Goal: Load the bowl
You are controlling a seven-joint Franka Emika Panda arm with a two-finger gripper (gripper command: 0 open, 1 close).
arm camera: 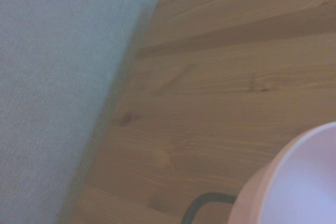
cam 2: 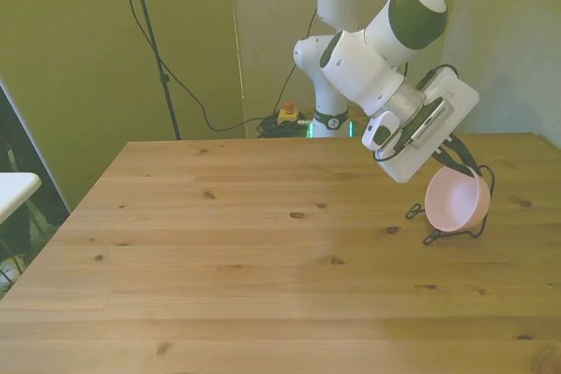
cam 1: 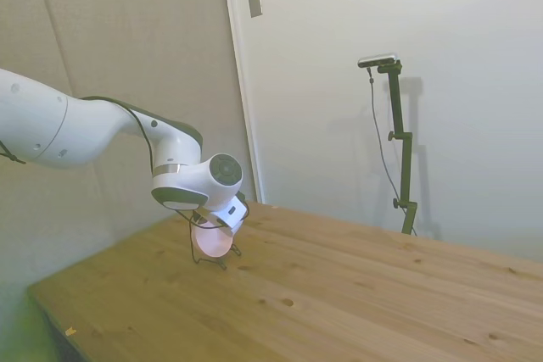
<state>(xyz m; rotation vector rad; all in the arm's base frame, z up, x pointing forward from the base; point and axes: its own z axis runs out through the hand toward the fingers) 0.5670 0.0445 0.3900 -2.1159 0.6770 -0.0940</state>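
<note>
Front view first. What stands where?
- Table [cam 2: 263,286] largest. Arm [cam 2: 368,59] next, reaching down. Gripper [cam 2: 456,168] at its tip, fingers closed on the bowl's rim: a grasp. Bowl [cam 2: 456,201] directly below the gripper, tipped on edge in a thin wire rack [cam 2: 438,234].

Risk?
- Judged: the rack is light; a sideways pull could drag it or roll the bowl off the nearby table edge.

Do views differ?
- Side view shows the bowl [cam 1: 212,239] also tipped between rack [cam 1: 212,260] legs. Wrist view shows mostly table and wall, plus bowl [arm camera: 299,182] rim and one wire loop [arm camera: 202,205].
</note>
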